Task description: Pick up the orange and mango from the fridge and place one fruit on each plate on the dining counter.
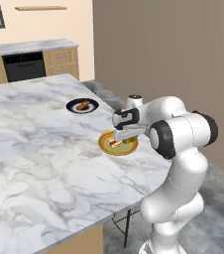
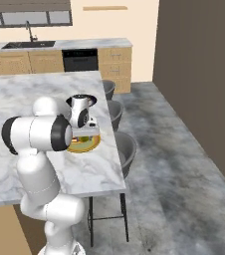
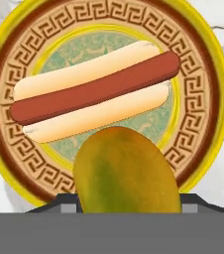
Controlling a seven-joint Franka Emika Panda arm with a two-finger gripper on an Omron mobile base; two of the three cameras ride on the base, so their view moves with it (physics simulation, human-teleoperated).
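Observation:
My gripper (image 1: 119, 141) is shut on the mango (image 3: 126, 171), an oval yellow-green fruit, and holds it just above the mustard-yellow plate (image 1: 104, 144) near the right edge of the dining counter (image 1: 39, 149). A hot dog (image 3: 91, 94) lies across that plate (image 3: 223, 99), and the mango hangs over its near rim. The dark blue-black plate (image 1: 71, 105) sits farther back and carries a smaller hot dog (image 1: 83, 104). From the right base view, my hand (image 2: 86, 133) covers part of the yellow plate (image 2: 95, 143). The orange and the fridge are out of view.
Grey stools (image 2: 127, 148) stand along the counter's right side, over a grey floor. A kitchen run with wooden cabinets and a dark oven (image 1: 23, 66) lines the back wall. A tall dark wall (image 2: 204, 74) rises to the right.

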